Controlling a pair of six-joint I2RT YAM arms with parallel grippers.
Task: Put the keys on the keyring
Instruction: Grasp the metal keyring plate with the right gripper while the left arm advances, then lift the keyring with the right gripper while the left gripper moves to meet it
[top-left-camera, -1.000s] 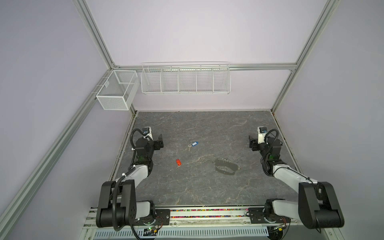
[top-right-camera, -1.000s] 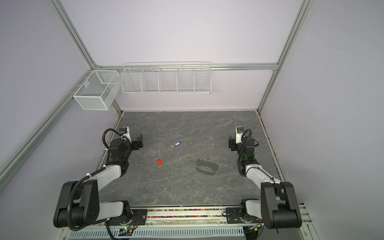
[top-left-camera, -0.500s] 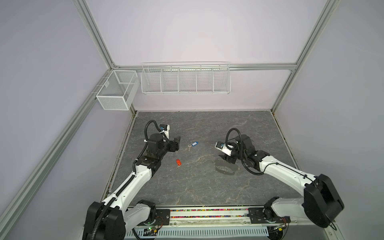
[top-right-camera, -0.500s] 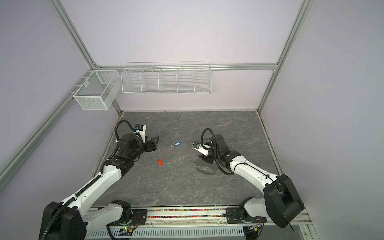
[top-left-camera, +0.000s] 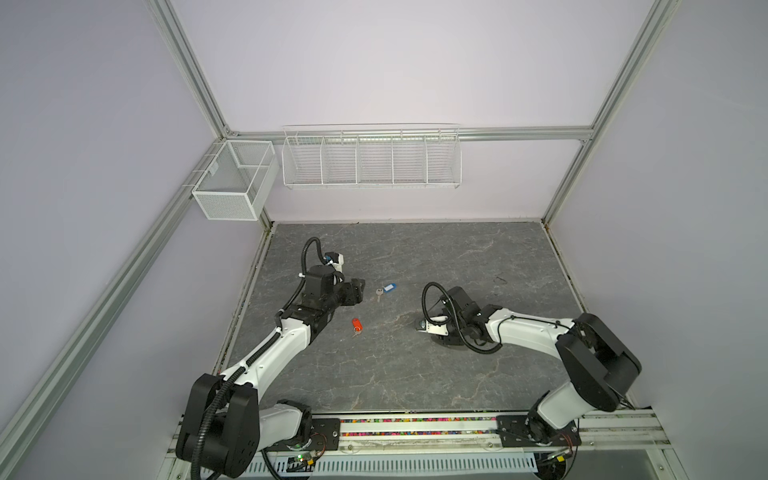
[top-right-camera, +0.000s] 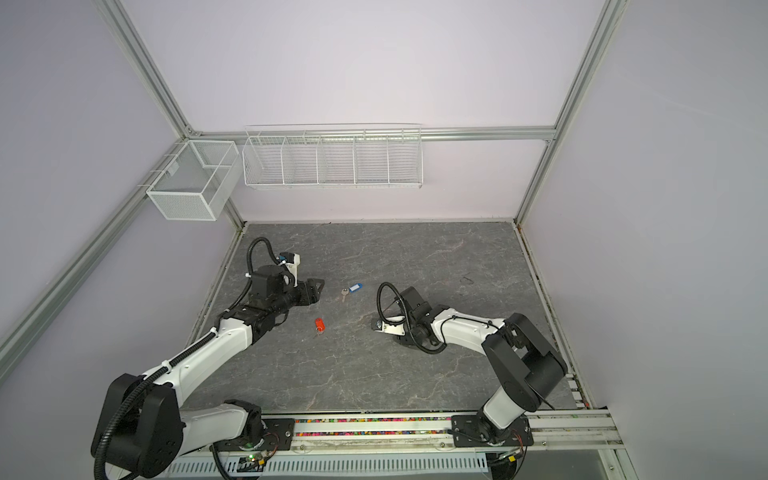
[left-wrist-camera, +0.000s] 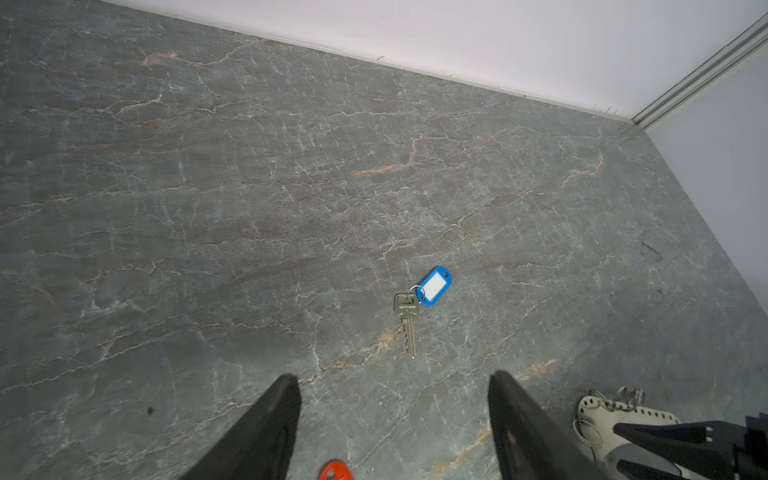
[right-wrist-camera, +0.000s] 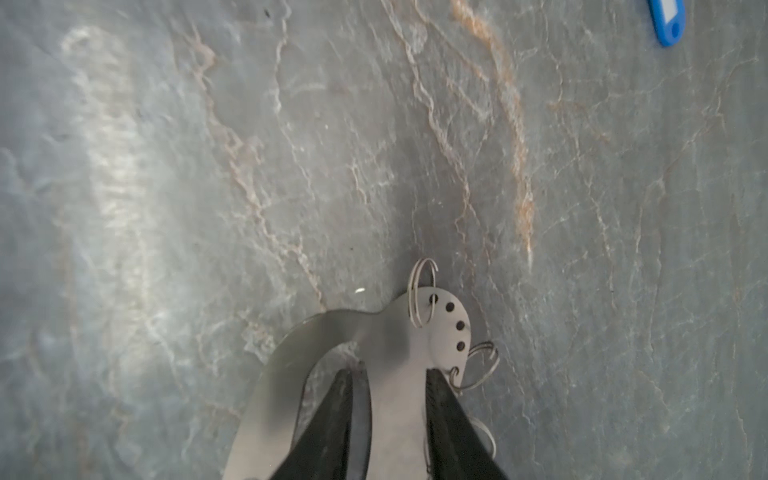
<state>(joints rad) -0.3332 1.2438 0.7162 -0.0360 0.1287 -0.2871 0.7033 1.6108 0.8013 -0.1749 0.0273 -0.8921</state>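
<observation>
The blue-tagged key (top-left-camera: 386, 289) (left-wrist-camera: 434, 286) lies flat on the grey slab. The red-tagged key (top-left-camera: 356, 325) (top-right-camera: 319, 325) lies nearer the front; only its tag's tip (left-wrist-camera: 334, 471) shows in the left wrist view. My left gripper (left-wrist-camera: 392, 378) hovers open just short of the blue key, holding nothing. The keyring (right-wrist-camera: 399, 332) (left-wrist-camera: 615, 415) lies flat. My right gripper (right-wrist-camera: 388, 374) is down on it, one finger in the oval cut-out and the other at the ringed edge, pinching the band between. In both top views the right wrist (top-left-camera: 457, 316) hides it.
A white wire rack (top-left-camera: 371, 158) hangs on the back wall, and a mesh box (top-left-camera: 232, 187) sits at the back left corner. Aluminium posts and walls close in the slab. A rail (top-left-camera: 415, 428) runs along the front edge.
Both arms swung in from the sides toward the middle. The right gripper came down over the keyring and narrowed its jaws on the band. The left gripper stopped near the blue key, still open.
</observation>
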